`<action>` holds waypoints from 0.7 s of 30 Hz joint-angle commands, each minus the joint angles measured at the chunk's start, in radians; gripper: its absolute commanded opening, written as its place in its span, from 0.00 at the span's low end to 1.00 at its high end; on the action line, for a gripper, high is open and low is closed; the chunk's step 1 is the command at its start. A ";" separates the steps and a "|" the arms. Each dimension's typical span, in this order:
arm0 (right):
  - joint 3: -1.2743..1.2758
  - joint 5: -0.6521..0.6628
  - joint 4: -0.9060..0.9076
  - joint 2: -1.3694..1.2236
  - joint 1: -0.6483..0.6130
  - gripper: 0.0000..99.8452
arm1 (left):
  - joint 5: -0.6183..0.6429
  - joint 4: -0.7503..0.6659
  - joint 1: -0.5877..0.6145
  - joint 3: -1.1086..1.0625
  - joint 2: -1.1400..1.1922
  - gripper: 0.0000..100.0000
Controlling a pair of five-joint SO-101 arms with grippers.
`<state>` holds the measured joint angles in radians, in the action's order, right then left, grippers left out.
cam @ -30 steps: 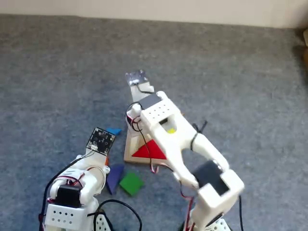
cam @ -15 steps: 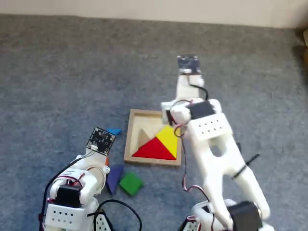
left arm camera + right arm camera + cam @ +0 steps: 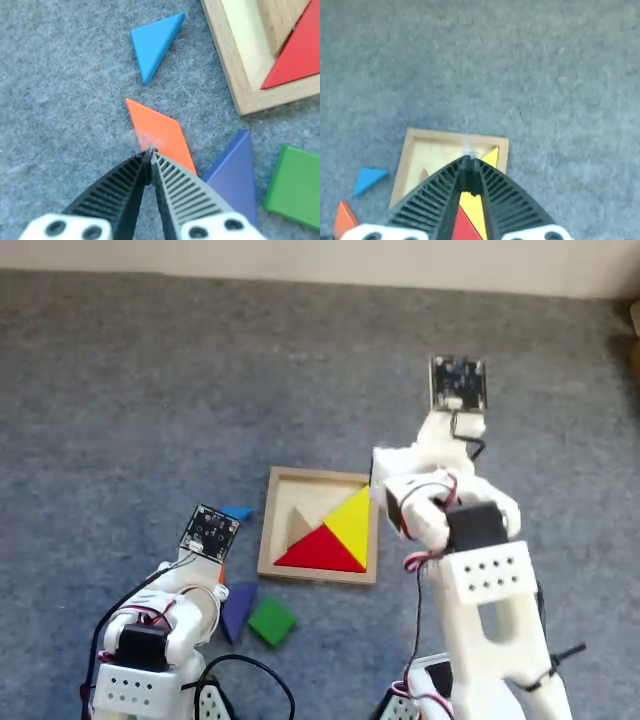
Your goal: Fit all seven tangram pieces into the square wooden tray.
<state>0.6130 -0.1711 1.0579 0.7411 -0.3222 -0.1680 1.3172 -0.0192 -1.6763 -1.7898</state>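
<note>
High view: the tray [image 3: 318, 576] lies between my two arms, with a red triangle [image 3: 318, 552] and a yellow triangle [image 3: 352, 523] touching inside it. A green square [image 3: 271, 621] and a dark blue triangle [image 3: 236, 608] lie near-left of it, and a light blue triangle [image 3: 238, 512] lies to its left.
Left wrist view: my left gripper [image 3: 151, 155] is pinched together and empty, its tips over the edge of the orange piece [image 3: 161, 134], which lies on the carpet just beside the dark blue triangle.
Right wrist view: my right gripper [image 3: 468, 162] is closed tight with nothing in it, hanging above the tray, tips over the yellow triangle.

Grey carpet [image 3: 140, 370], wooden tray [image 3: 266, 530], loose pieces [image 3: 272, 621]
</note>
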 commanded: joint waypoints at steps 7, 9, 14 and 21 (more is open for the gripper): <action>0.239 0.107 -0.005 0.275 0.019 0.01 | -0.008 0.003 0.012 -0.019 -0.031 0.00; 0.297 0.107 -0.005 0.328 0.019 0.01 | -0.008 0.003 0.012 -0.019 -0.031 0.00; 0.447 0.107 -0.005 0.473 0.019 0.01 | -0.008 0.003 0.012 -0.019 -0.031 0.00; 0.650 0.109 -0.005 0.667 0.019 0.01 | -0.008 0.003 0.012 -0.019 -0.031 0.00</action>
<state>1.2022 -0.0790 1.0579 1.3027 -0.3161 -0.1680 1.3172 -0.0192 -1.6763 -1.7898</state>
